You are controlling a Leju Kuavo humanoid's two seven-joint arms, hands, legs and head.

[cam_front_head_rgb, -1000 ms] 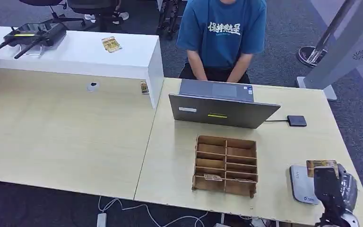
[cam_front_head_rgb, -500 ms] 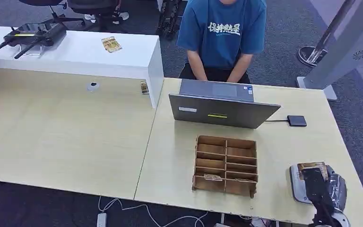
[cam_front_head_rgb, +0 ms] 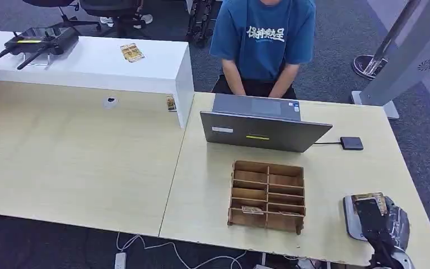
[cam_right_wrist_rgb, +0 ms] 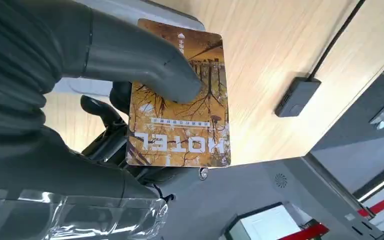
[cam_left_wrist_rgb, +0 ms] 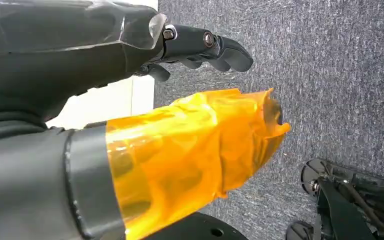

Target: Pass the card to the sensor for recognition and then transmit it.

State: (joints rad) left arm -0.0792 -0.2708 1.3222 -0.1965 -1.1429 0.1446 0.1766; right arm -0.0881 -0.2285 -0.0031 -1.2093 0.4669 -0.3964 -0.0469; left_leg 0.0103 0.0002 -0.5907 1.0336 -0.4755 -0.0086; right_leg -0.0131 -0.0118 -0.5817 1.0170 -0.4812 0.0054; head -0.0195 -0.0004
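My right hand (cam_front_head_rgb: 379,223) holds a hotel card (cam_front_head_rgb: 369,197) low over the grey-white sensor pad (cam_front_head_rgb: 351,219) at the table's near right corner. Up close, the brown card (cam_right_wrist_rgb: 190,125) reads "HOTEL"; the thumb (cam_right_wrist_rgb: 140,62) presses it against the dark fingers beneath. The sensor's pale edge (cam_right_wrist_rgb: 130,9) lies just behind the card. I cannot tell whether the card touches the pad. My left hand (cam_left_wrist_rgb: 130,95) hangs over grey carpet, its orange-wrapped thumb (cam_left_wrist_rgb: 200,150) apart from the dark fingers (cam_left_wrist_rgb: 205,45), holding nothing.
A wooden compartment box (cam_front_head_rgb: 267,196) stands left of the sensor, with a card (cam_front_head_rgb: 252,210) in each near slot. Behind it a laptop (cam_front_head_rgb: 263,128) is open towards a seated person (cam_front_head_rgb: 263,45). A black hub (cam_front_head_rgb: 351,143) on a cable lies at the right.
My right hand has lowered the card from above the sensor down onto or just over it; in the last half second it barely moves.
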